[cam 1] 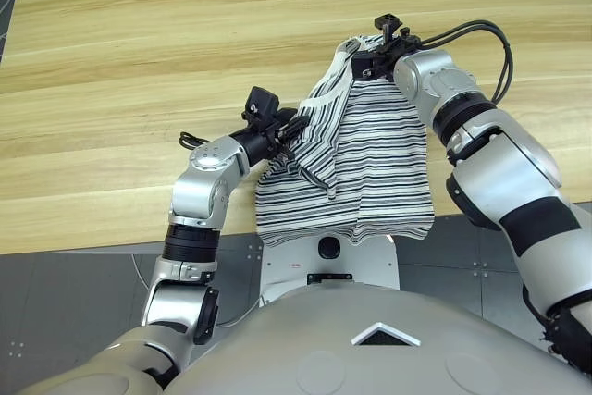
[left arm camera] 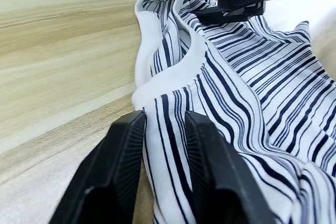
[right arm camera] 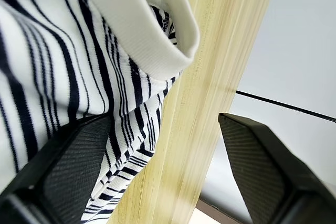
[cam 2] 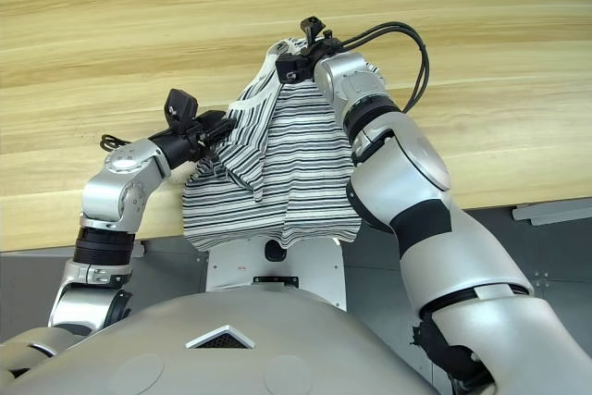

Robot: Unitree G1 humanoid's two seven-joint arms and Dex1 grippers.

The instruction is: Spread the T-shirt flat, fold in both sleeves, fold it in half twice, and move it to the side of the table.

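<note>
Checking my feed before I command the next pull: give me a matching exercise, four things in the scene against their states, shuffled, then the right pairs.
Things:
1. left pincer
2. right pincer
3. T-shirt
4. table

States:
A. light wood grain
B. partly open, beside the white collar
C. mostly flat, one side folded over, lower part hanging over the near table edge
D. closing on striped fabric

Pairs: 1-D, 2-B, 3-C, 4-A
</note>
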